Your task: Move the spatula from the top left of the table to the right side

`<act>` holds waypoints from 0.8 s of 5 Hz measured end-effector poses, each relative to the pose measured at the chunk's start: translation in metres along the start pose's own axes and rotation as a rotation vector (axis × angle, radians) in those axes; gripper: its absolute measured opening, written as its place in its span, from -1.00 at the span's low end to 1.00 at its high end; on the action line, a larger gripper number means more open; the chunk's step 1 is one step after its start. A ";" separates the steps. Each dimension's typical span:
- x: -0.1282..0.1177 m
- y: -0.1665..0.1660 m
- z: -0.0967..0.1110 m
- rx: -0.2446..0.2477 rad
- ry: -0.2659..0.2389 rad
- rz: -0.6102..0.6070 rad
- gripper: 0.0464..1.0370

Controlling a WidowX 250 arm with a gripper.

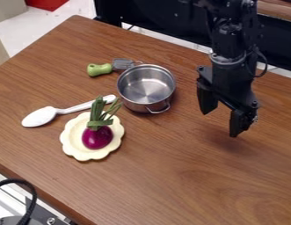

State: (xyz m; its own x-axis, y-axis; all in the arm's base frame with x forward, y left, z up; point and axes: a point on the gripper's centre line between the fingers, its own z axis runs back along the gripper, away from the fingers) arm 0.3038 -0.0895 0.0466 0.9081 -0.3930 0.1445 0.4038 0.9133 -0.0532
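The gripper is hanging over the table's right side, fingers standing wide apart. The green-handled spatula is lying at far left beside the pot, possibly touching it.

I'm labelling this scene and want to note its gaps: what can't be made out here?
All in the camera view:
- Part of the white spoon's handle: behind the onion's leaves.
- The middle of the plate: under the onion.
- The table's right end: cut off by the picture's edge.
- Whether the spatula touches the pot: too small to tell.
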 end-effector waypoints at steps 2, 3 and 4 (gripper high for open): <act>-0.012 0.014 -0.007 -0.007 0.053 -0.007 0.93; -0.012 0.030 0.003 0.014 0.028 -0.025 0.93; -0.012 0.051 0.015 0.048 0.018 -0.064 0.93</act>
State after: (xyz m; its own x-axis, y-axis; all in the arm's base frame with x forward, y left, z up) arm 0.3119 -0.0364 0.0569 0.8828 -0.4519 0.1281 0.4553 0.8903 0.0030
